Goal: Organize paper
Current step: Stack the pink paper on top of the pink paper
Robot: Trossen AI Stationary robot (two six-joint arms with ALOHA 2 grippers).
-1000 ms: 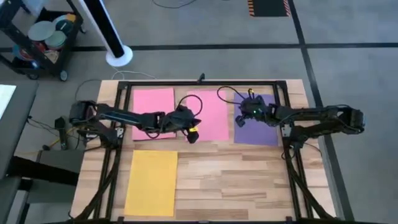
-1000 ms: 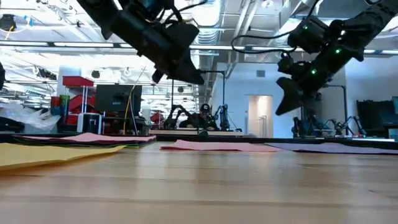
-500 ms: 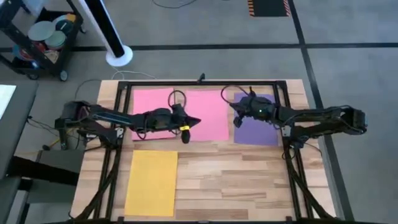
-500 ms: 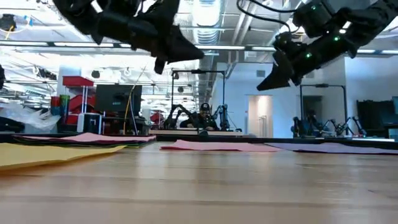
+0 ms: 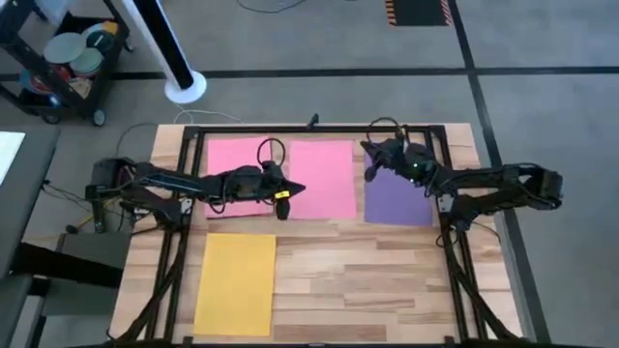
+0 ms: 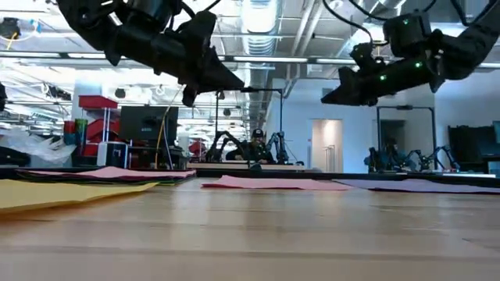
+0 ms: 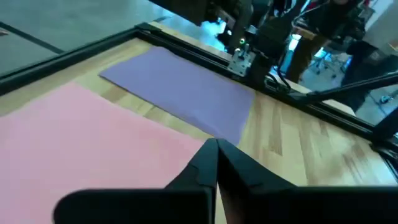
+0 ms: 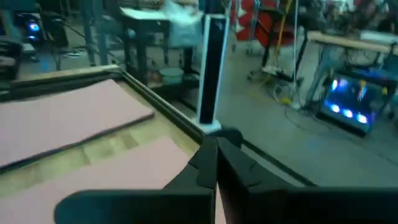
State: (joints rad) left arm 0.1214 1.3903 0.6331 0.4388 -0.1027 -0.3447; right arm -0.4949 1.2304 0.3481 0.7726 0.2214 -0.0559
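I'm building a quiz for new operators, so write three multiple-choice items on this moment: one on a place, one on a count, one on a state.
1. Where does the yellow sheet lie?
A. alone on the table's near left part
B. under the purple sheet
C. off the table

2. How many pink sheets show from above?
A. one
B. two
C. four

3. How is the left pincer?
A. shut, holding nothing
B. clamped on a yellow sheet
C. wide open

Key: 1 A, the yellow sheet lies apart from the far row that holds the purple sheet. 2 B, one pink sheet lies beside another pink sheet. 3 A, the left pincer shows its fingers pressed together with nothing between them.
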